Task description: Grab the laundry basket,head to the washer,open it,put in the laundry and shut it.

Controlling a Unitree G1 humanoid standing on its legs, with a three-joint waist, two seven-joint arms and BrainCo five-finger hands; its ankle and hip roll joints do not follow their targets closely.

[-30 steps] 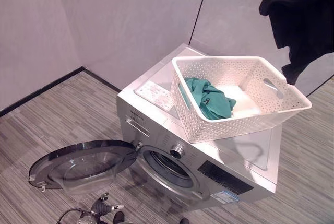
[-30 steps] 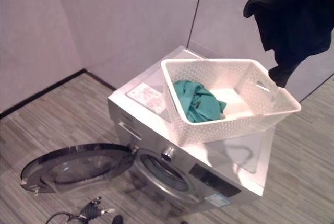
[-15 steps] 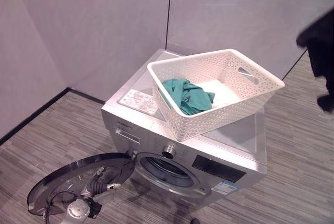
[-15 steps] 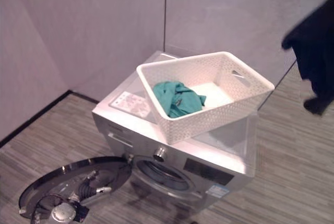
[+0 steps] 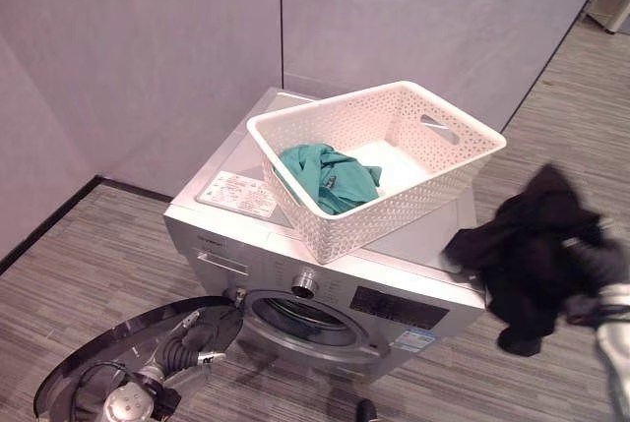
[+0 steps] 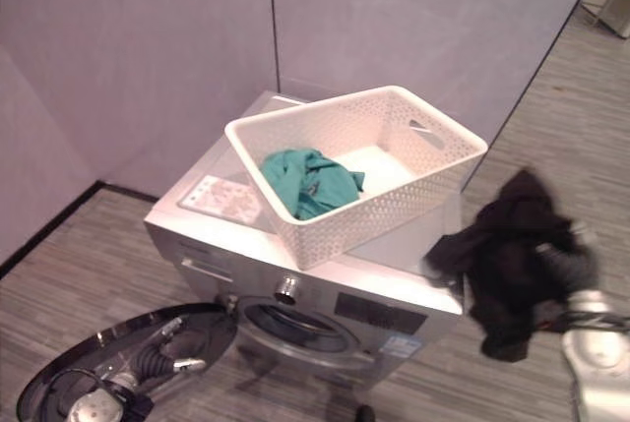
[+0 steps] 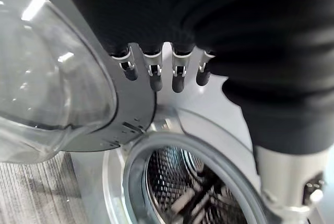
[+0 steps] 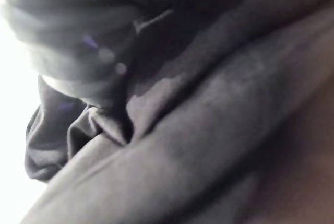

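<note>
Lowered from the upper right, the black garment [image 5: 527, 260] hung bunched in the right hand [image 5: 591, 265] at right. The left hand [image 5: 192, 348], fingers loosely straight, hovered beside the washer's open door [image 5: 138, 348]. A teal garment [image 5: 325, 176] lay in the laundry basket [image 5: 379, 112] atop the washer [image 5: 325, 289].

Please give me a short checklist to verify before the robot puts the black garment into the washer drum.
1. Washer door open: ok, it lies swung wide.
2. Drum opening free: ok.
3. Black garment held by right hand: ok, it hangs bunched beside the washer.
4. Left hand clear of the opening: ok, fingers straight near the door.
5. Basket stable on the washer: ok.
6. Teal garment loaded: not ok, it lies in the basket.
</note>
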